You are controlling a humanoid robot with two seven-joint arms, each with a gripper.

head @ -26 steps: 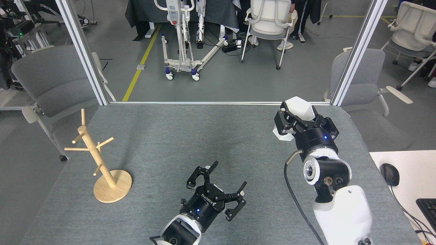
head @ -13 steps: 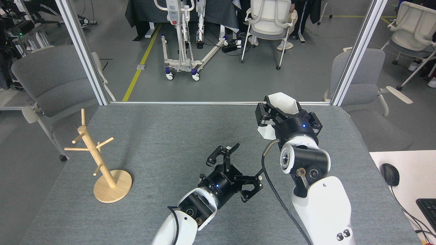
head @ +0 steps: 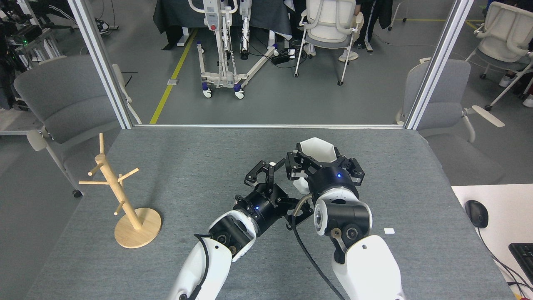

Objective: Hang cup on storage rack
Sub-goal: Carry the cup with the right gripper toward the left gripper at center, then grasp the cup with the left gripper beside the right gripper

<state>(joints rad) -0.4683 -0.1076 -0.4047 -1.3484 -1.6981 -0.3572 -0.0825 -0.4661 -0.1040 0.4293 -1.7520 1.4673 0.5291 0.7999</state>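
Now R gripper [head: 318,160] clamps cup [head: 317,151]; L gripper [head: 266,177] spread wide.

I see the white faceted cup [head: 317,150] held upright mid-counter; the wooden mug tree [head: 120,196] stands far left, pegs bare.

Grey felt-covered bench [head: 187,166] is filling the foreground. Two aluminium posts [head: 100,62] are rising at its far corners. Grey floor [head: 270,104] with a yellow line [head: 173,77] is stretching beyond. Grey chairs [head: 62,104] are flanking the bench; a white office chair [head: 331,25] and a wheeled white frame [head: 220,50] are standing further back.
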